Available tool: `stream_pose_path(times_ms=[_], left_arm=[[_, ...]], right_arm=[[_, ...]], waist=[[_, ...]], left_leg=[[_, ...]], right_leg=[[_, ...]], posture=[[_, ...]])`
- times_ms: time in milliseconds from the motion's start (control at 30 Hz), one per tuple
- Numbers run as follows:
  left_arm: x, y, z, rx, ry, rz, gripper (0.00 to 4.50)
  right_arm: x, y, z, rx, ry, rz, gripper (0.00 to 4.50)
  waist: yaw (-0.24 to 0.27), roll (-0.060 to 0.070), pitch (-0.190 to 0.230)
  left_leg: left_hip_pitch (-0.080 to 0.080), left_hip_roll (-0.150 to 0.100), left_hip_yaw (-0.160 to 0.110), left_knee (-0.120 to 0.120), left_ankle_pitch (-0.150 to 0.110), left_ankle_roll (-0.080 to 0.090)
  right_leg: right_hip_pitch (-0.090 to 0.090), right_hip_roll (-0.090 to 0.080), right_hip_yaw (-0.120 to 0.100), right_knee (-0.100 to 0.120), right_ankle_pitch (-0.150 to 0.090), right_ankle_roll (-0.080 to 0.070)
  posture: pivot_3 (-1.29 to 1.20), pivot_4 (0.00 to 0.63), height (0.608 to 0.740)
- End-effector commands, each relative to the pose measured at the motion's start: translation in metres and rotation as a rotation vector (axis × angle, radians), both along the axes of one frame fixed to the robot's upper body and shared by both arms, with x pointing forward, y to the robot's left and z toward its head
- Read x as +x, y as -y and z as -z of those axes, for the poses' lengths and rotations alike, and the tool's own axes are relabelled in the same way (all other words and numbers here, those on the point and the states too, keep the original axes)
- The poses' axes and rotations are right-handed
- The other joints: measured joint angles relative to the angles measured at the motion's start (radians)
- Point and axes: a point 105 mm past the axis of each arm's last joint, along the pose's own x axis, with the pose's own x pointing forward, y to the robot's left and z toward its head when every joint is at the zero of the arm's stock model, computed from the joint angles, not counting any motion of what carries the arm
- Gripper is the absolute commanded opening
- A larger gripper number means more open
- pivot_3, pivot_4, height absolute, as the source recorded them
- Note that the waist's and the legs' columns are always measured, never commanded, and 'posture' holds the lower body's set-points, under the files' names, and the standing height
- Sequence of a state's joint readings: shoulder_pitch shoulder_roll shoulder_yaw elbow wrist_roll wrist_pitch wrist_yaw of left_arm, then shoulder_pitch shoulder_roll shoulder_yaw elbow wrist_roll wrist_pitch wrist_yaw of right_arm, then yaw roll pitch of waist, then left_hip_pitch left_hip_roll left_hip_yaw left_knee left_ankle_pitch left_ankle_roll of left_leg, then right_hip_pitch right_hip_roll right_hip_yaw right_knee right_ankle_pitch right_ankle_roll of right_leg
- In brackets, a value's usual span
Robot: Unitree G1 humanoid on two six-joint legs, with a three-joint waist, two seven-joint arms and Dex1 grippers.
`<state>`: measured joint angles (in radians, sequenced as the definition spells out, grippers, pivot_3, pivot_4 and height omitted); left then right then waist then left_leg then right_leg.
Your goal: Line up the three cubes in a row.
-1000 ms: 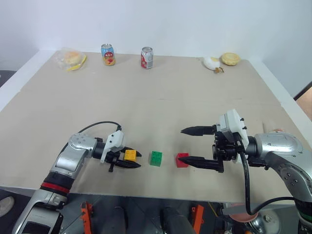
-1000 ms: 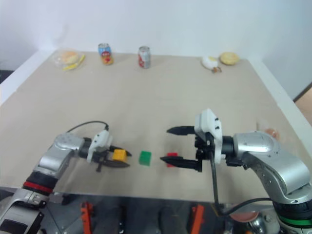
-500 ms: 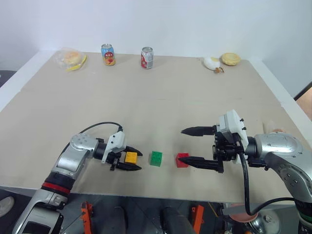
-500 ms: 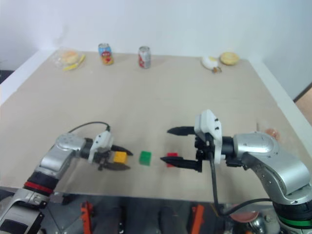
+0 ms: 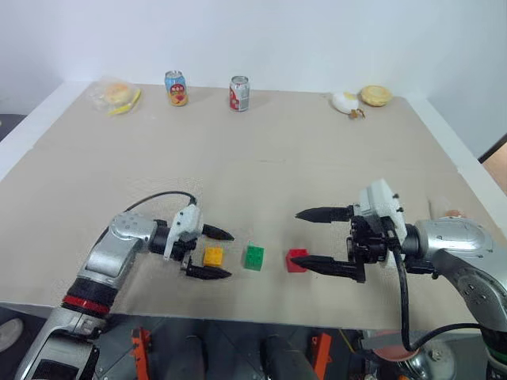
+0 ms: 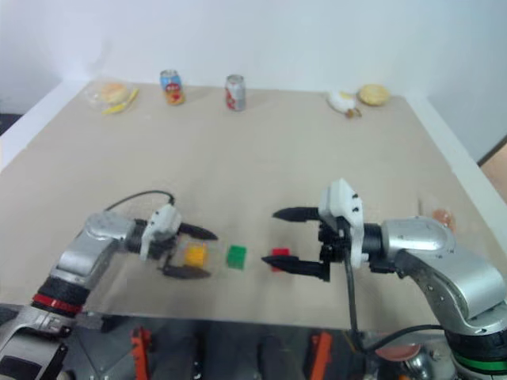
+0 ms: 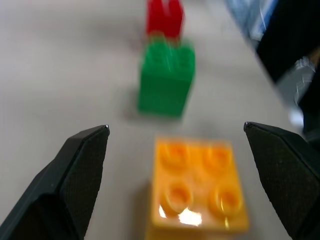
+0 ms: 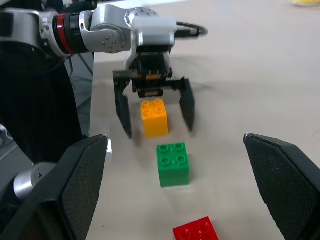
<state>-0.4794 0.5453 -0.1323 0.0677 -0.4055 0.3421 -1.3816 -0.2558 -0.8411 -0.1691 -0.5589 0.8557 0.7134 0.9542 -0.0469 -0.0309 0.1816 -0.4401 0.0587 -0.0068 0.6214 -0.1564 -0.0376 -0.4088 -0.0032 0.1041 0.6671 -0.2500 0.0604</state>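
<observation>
Three cubes lie in a row near the table's front edge: yellow-orange (image 5: 212, 256), green (image 5: 253, 257) and red (image 5: 296, 260). My left gripper (image 5: 229, 255) is open, its fingers straddling the yellow-orange cube (image 7: 197, 187) without touching it, a little above the table. The left wrist view looks along the row past the green cube (image 7: 166, 77) to the red cube (image 7: 164, 20). My right gripper (image 5: 296, 241) is open and hovers just right of the red cube, with one finger above it and one in front of it. The right wrist view shows the left gripper (image 8: 159, 130) around the yellow-orange cube (image 8: 154, 117).
Two drink cans (image 5: 175, 87) (image 5: 238, 93) and a bagged bun (image 5: 115, 95) stand along the far edge. A white item (image 5: 344, 103) and a round bun (image 5: 375, 96) lie at the back right. The table's front edge (image 5: 261, 313) runs close below the cubes.
My left gripper has opened, letting go of the yellow-orange cube, and has risen slightly. The cube stays on the table. The right gripper has not moved.
</observation>
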Motion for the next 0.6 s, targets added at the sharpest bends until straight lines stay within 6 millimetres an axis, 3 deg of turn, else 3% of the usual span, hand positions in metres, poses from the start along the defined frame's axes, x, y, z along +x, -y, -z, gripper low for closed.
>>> stream_pose_path(times_ms=[33,100,167,233,367,467,600], left_arm=[[0.030,-0.006,-0.073,-0.281,0.076,-0.290,4.46],[0.049,-0.017,-0.089,-0.369,0.107,-0.500,4.46],[0.064,-0.035,-0.086,-0.386,0.153,-0.737,4.46],[0.070,-0.052,-0.077,-0.397,0.229,-0.930,4.46],[0.075,-0.078,-0.060,-0.423,0.284,-1.252,4.46],[0.078,-0.093,-0.049,-0.425,0.300,-1.408,4.46],[0.081,-0.098,-0.027,-0.372,0.315,-1.489,4.46]], right_arm=[[0.016,0.015,-0.025,0.167,0.071,0.158,4.50],[0.032,0.025,-0.025,0.248,0.086,0.297,4.50],[0.057,0.043,-0.023,0.392,0.122,0.536,4.50],[0.076,0.062,-0.008,0.490,0.136,0.804,4.50],[0.081,0.089,0.035,0.455,0.188,1.182,4.50],[0.080,0.089,0.053,0.395,0.219,1.275,4.50],[0.081,0.085,0.072,0.396,0.177,1.377,4.50]], waist=[[0.000,0.000,0.000],[0.000,0.000,0.000],[-0.001,-0.001,-0.001],[-0.004,0.001,-0.002],[0.003,0.002,-0.002],[0.006,0.002,-0.002],[0.003,0.002,-0.002]], left_leg=[[0.000,0.000,0.000,0.001,0.000,0.000],[0.000,0.000,-0.002,0.003,0.000,0.000],[0.002,-0.001,-0.002,0.002,0.000,0.000],[0.004,-0.001,0.000,0.000,0.000,0.000],[0.000,-0.002,-0.001,-0.003,0.002,-0.003],[-0.001,-0.004,-0.001,-0.002,0.002,-0.004],[0.002,-0.005,0.000,-0.002,0.003,-0.004]], right_leg=[[0.000,0.000,0.000,0.000,0.000,0.001],[0.002,0.000,-0.002,0.000,0.002,0.003],[0.003,0.000,-0.001,0.000,0.003,0.004],[0.003,0.000,0.002,-0.001,0.005,0.006],[-0.002,0.001,0.003,0.000,0.005,0.006],[-0.001,-0.001,0.003,0.000,0.005,0.007],[0.000,-0.002,0.004,-0.001,0.005,0.006]], posture=[[0.00,0.150,0.733],[0.00,0.150,0.733],[0.00,0.150,0.733],[0.00,0.150,0.733],[0.00,0.150,0.733],[0.00,0.150,0.733],[0.00,0.150,0.733]])
